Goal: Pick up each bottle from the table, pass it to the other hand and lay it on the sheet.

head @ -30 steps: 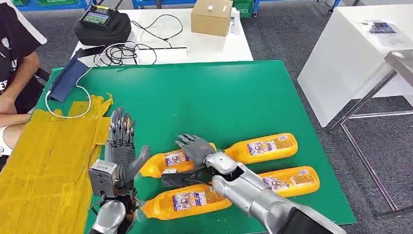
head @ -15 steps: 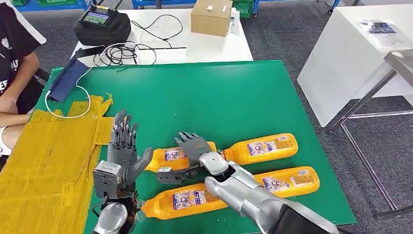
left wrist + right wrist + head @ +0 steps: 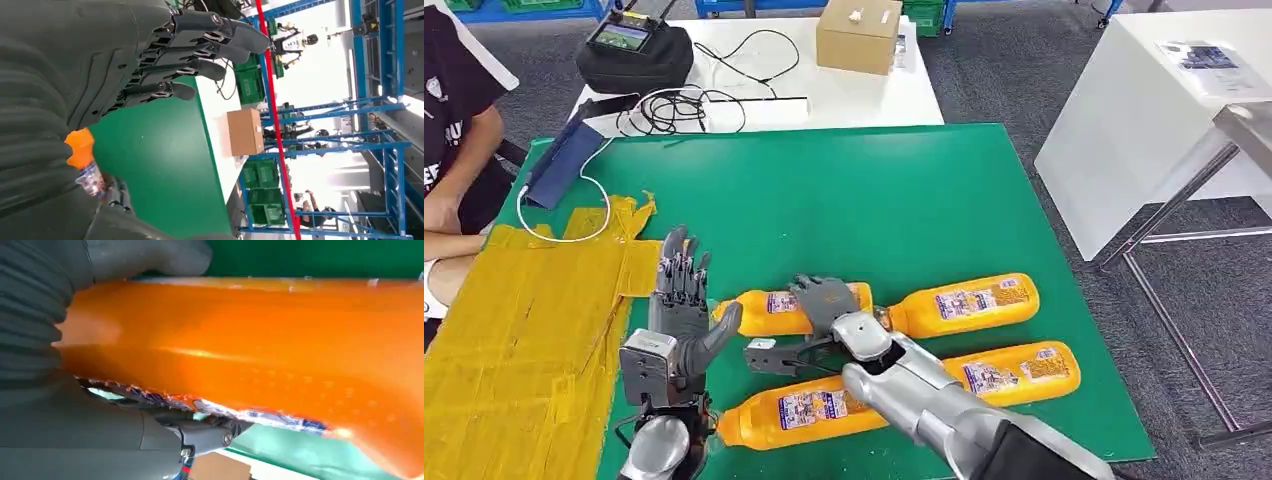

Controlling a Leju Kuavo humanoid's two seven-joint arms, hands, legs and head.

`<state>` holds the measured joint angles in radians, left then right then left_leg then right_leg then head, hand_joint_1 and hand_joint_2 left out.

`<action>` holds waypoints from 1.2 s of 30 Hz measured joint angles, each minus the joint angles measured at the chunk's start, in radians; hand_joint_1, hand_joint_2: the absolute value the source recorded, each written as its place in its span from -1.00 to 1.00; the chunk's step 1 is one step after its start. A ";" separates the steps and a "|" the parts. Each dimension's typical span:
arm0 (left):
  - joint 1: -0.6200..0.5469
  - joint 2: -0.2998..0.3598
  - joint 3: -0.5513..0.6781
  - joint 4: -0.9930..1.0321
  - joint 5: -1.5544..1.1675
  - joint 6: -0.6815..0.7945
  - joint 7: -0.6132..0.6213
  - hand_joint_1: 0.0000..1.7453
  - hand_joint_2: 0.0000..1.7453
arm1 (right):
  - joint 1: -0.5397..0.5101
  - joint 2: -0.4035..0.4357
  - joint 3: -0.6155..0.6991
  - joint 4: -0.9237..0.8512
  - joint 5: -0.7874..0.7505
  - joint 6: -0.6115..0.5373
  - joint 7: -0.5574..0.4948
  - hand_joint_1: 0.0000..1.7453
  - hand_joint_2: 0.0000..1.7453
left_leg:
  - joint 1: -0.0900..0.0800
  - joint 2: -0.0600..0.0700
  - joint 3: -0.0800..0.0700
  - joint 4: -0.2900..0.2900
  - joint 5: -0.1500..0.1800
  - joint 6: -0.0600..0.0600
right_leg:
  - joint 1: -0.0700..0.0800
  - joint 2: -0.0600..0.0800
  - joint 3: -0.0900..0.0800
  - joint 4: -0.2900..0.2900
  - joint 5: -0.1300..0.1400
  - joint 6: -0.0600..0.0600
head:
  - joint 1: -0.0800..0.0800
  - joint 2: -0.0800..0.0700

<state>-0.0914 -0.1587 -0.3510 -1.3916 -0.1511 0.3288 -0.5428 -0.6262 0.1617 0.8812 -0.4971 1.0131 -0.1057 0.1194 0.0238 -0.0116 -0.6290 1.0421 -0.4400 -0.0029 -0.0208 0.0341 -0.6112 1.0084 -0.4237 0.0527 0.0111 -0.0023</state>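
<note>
- My right hand (image 3: 826, 300) grips the orange plastic bottle (image 3: 776, 312) lying on the green table mat (image 3: 854, 200).
- My left hand (image 3: 679, 300) hangs with fingers spread, holding nothing, at nine o'clock of that bottle.

We see glossy smooth orange plastic bottles (image 3: 964, 303) with shiny printed paper-like labels, on a matt green table mat (image 3: 874, 200). At 9 o'clock lies a crinkled yellow sheet (image 3: 524, 330), dull. Silver right arm (image 3: 924, 400) looks brushed metal; dark grey right hand (image 3: 826, 300) matt plastic. Brown cardboard box (image 3: 857, 35) at 12 o'clock, matt.
</note>
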 measured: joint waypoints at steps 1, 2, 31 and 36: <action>0.001 0.000 0.000 0.000 -0.002 0.000 0.000 -1.00 1.00 | 0.003 0.000 -0.011 -0.001 -0.014 -0.013 -0.012 1.00 1.00 | 0.000 0.000 0.000 0.000 0.000 0.000 | 0.000 0.000 0.000 0.000 0.000 0.000 | 0.000 0.000; 0.001 0.000 0.000 0.000 -0.005 -0.002 0.000 -1.00 1.00 | 0.007 0.001 -0.023 -0.003 -0.027 -0.024 -0.023 1.00 1.00 | 0.000 0.000 0.000 0.000 0.000 0.000 | 0.000 0.000 0.000 0.000 0.000 0.000 | 0.000 0.000; 0.039 0.000 0.003 -0.028 -0.027 0.022 0.008 -1.00 1.00 | 0.363 0.000 -0.391 -0.587 -0.320 -0.536 -0.392 1.00 1.00 | 0.000 -0.002 -0.001 0.000 -0.001 0.000 | 0.000 -0.001 -0.001 0.000 -0.001 0.000 | 0.000 0.000; 0.039 0.000 0.003 -0.027 -0.027 0.024 0.007 -1.00 1.00 | 0.384 0.000 -0.407 -0.628 -0.330 -0.537 -0.405 1.00 1.00 | 0.000 -0.002 -0.001 0.000 0.000 0.000 | 0.000 -0.001 -0.001 0.000 0.000 0.000 | 0.000 0.000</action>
<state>-0.0523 -0.1591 -0.3475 -1.4191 -0.1781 0.3529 -0.5356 -0.2423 0.1621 0.4738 -1.1254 0.6828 -0.6424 -0.2858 0.0238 -0.0138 -0.6305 1.0421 -0.4401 -0.0030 -0.0207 0.0329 -0.6122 1.0081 -0.4239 0.0526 0.0111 -0.0023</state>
